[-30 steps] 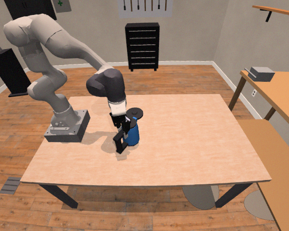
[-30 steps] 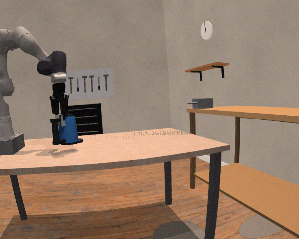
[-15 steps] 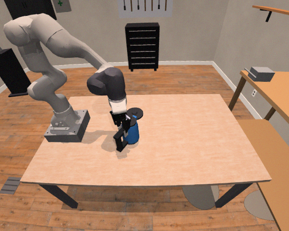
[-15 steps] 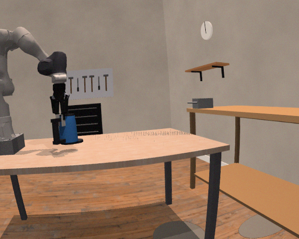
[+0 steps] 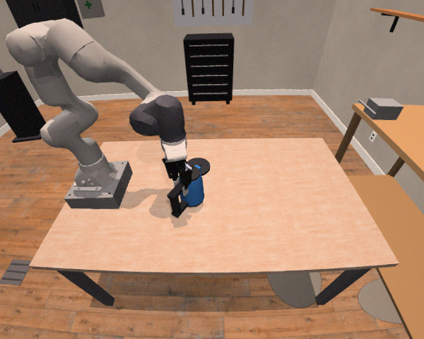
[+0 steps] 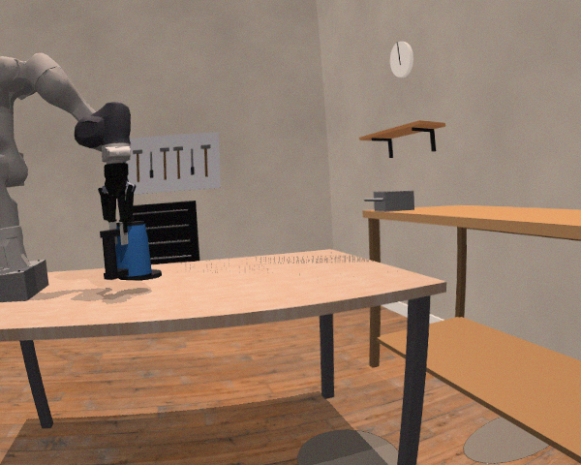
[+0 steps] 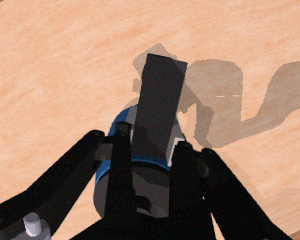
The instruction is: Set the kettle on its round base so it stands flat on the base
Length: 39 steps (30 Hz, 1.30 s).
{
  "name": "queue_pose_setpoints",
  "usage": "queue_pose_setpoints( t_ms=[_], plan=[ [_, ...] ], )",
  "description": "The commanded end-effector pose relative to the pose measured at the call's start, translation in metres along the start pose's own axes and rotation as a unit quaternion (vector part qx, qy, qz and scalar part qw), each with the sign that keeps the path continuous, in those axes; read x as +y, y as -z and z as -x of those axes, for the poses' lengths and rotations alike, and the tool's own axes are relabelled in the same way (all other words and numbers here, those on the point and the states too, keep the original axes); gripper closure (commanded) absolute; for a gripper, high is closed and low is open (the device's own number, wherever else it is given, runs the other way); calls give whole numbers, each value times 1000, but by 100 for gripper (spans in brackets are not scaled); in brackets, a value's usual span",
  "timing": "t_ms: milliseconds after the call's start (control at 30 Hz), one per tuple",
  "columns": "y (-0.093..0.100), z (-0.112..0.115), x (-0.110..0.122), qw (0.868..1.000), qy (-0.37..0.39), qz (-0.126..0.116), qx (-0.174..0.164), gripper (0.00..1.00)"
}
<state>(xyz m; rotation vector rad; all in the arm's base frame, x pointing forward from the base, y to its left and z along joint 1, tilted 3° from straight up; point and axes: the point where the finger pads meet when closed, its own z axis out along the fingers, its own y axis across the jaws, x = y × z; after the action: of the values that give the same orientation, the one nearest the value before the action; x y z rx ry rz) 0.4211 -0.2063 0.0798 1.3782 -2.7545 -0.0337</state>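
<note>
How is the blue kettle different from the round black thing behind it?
The kettle is blue and tall; the round base is black and a low, flat disk. The gripper is shut on the kettle's black handle, while nothing touches the base. The kettle stands nearer the table's front edge, the base just behind it. Both are round and sit on the same table.
</note>
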Motion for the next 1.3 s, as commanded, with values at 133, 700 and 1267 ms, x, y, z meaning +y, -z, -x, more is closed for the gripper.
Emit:
queue_pose_setpoints(
  t_ms=[133, 700, 1267],
  plan=[
    [4, 22, 7, 1000, -12, -7, -2, 100],
    [4, 67, 32, 1000, -12, -7, -2, 100],
    [3, 116, 59, 1000, -12, -7, -2, 100]
  ],
)
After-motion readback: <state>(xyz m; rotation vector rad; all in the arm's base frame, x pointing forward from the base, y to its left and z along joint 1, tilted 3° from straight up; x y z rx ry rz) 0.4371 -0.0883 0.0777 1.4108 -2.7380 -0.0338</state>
